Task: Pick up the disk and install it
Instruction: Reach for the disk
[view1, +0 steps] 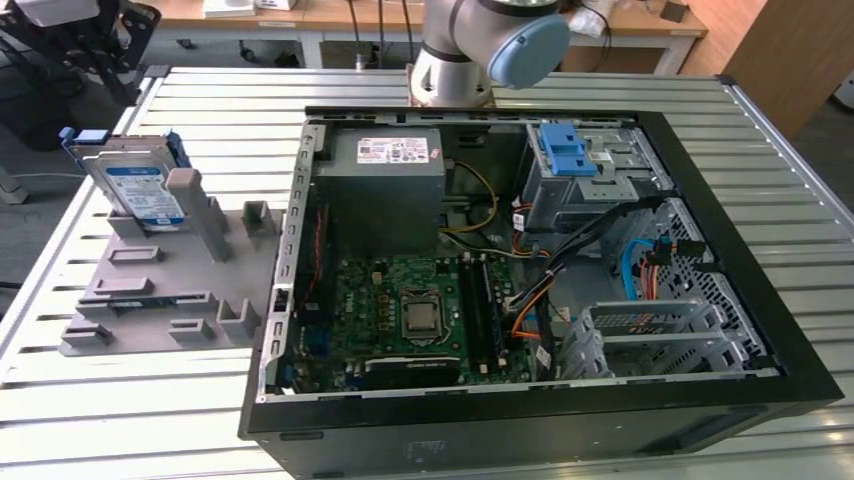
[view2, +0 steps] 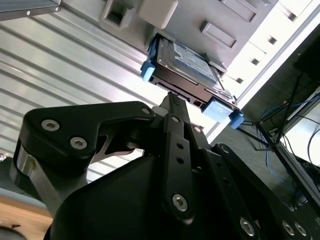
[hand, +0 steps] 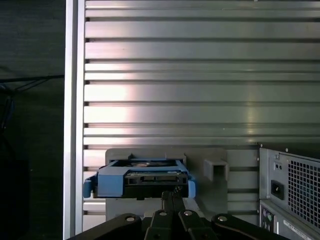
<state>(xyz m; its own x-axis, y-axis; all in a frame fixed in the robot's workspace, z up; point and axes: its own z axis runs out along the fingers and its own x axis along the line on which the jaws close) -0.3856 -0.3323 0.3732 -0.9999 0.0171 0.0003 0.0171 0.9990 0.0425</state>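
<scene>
Closest to my wrist cameras is the end effector. Its black fingers are pressed together at the tip and have nothing between them. In both wrist views that tip points at the disk and overlaps its near edge, and I cannot tell from here whether it touches. The disk stands on edge in a slot of a grey holder, with a blue bracket framing its silver body. In the first wrist view I look at its narrow connector edge. In the exterior view its white-and-blue label faces the camera. The holder lies flat on the slatted metal desk, near the desk's edge on the exterior view's left, and has several other slots and blocks. Just beside the holder, toward the exterior view's right, the open computer case lies on its side. Inside it I see the green motherboard, and farther back the grey power supply. Beside the supply, in the far corner, is the grey metal drive cage with a blue-latched tray on top. Orange and black cables run between the board and the cage. Past the case, the arm's base stands at the far edge of the desk.
</scene>
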